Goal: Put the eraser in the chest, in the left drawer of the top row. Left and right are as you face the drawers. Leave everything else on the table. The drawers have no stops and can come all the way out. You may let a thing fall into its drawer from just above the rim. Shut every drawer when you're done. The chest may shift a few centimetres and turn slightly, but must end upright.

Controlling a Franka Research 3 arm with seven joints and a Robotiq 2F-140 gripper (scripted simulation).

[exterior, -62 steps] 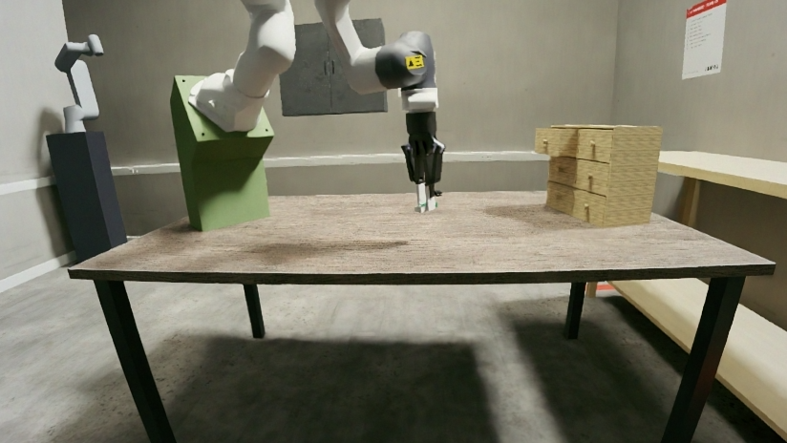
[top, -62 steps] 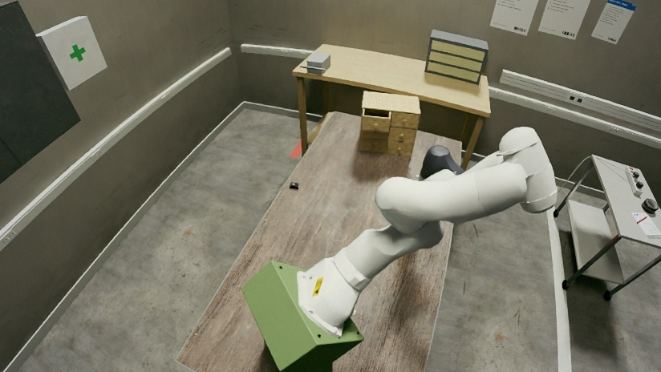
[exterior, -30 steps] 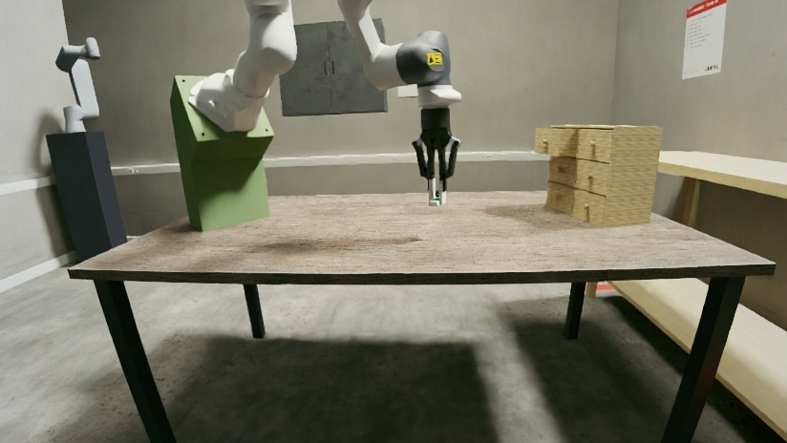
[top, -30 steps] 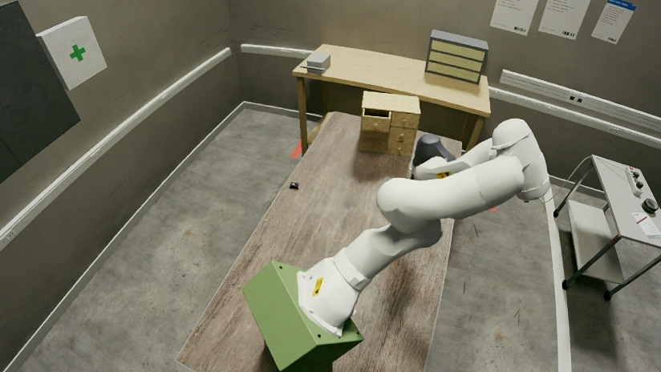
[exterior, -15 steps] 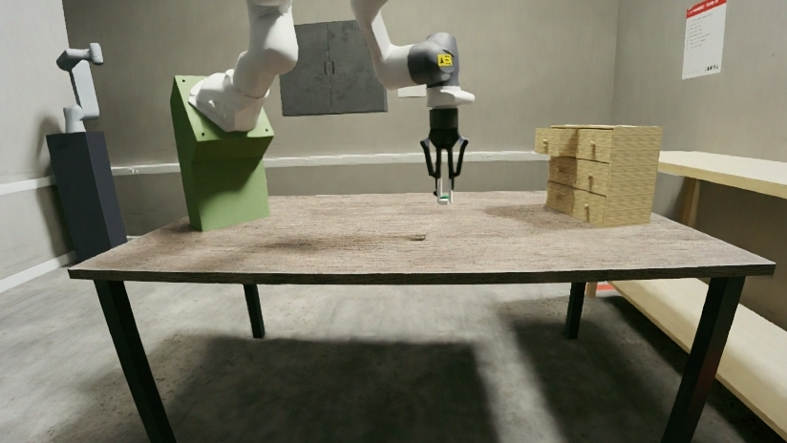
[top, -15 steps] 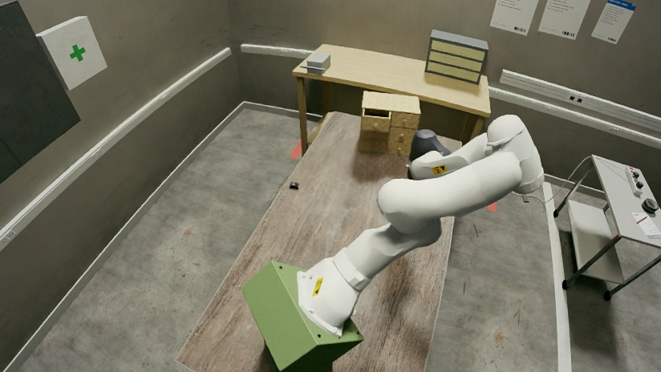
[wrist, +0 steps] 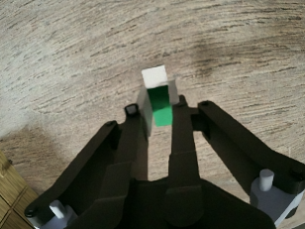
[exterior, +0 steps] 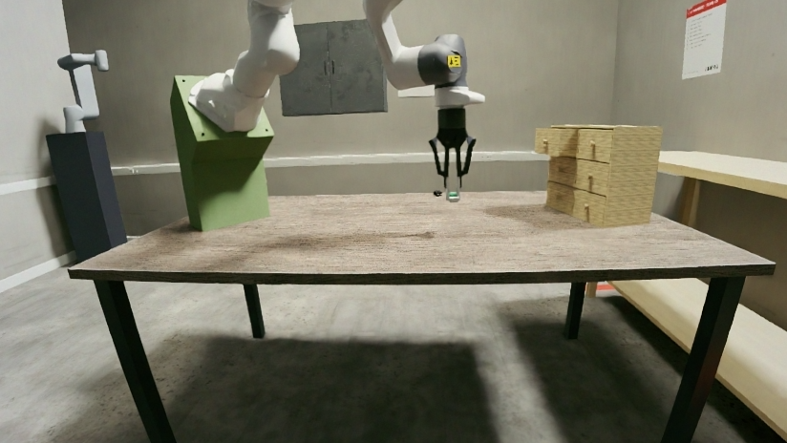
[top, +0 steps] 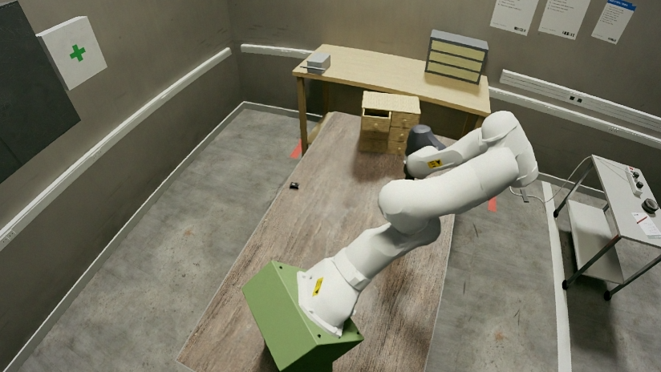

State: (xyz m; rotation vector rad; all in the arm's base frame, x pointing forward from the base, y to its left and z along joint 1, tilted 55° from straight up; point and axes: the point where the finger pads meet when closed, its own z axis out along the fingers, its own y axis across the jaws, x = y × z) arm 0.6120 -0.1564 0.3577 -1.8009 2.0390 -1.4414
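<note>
One eraser (exterior: 453, 196) (wrist: 161, 109), green sleeve w/ white end, was off the table (top: 333, 208) (exterior: 385, 247) - pinched betw. the fingers of the gripper (exterior: 452, 189) (wrist: 159, 105). Fingers stood narrow, one on each side of it, white end poking out past the tips in wrist view. Gripper pointed down, well apart from the chest (top: 396, 101) (exterior: 633, 176); fingertips were hidden in top view. Chest stood upright nr. the far end of the table, drawer fronts toward the robot side. Top-row L drawer (top: 375, 123) (exterior: 543, 141) was pulled out partway, its opening visible from above; eraser was outside it. Top-row R drawer (top: 404, 121) (exterior: 593, 144) looked shut, as did the two below it. Small dark item (top: 294, 185) (exterior: 437, 193) lay nr. the table's L edge, apart from chest & gripper; too small to ID. White arm (top: 448, 184) (exterior: 407, 66) was mounted on the sloped face of a green pedestal (top: 277, 313) (exterior: 231, 186) at the opp. end of the table. Pale wooden bench (top: 370, 69) (exterior: 732, 164) stood behind the chest, w/ a grey drawer unit (top: 462, 38) and a small grey box (top: 318, 61) on top.

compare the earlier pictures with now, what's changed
The fingers, shut on the eraser throughout, have carried it toward the chest. Nothing was newly gripped or let go. The left top drawer stayed open, and the chest and the small black object stayed put.
</note>
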